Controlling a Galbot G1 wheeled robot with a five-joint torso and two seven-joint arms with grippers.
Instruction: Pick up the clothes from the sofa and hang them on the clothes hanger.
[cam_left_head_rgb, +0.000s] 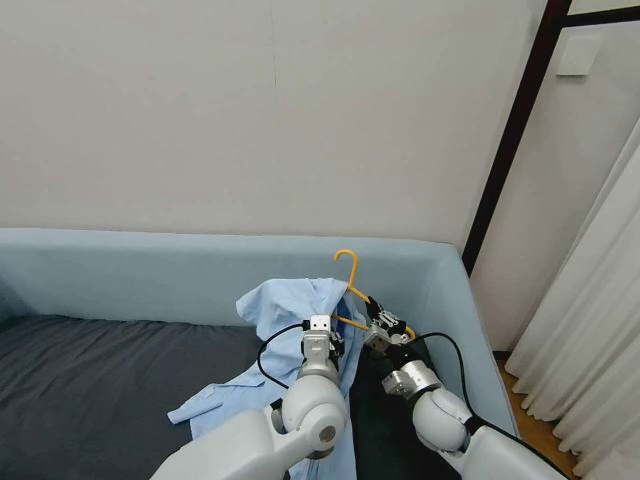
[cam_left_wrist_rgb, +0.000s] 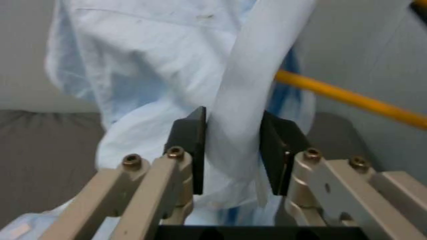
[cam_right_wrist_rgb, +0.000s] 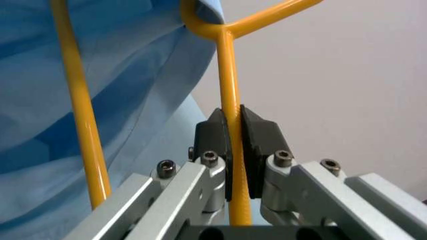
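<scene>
blue shirt (cam_left_head_rgb: 275, 305) over yellow hanger (cam_right_wrist_rgb: 229, 75)

Soft, even light fills the head view: the pale wall (cam_left_head_rgb: 250, 110) is uniformly bright and shadows on the dark sofa seat (cam_left_head_rgb: 90, 360) are faint. In the left wrist view the light blue shirt (cam_left_wrist_rgb: 153, 60) is brightest on its upper folds, while the pads (cam_left_wrist_rgb: 190, 145) of the left end effector (cam_left_wrist_rgb: 232, 150) lie in shade. In the right wrist view the yellow hanger (cam_right_wrist_rgb: 229, 75) carries a thin pale sheen.
</scene>
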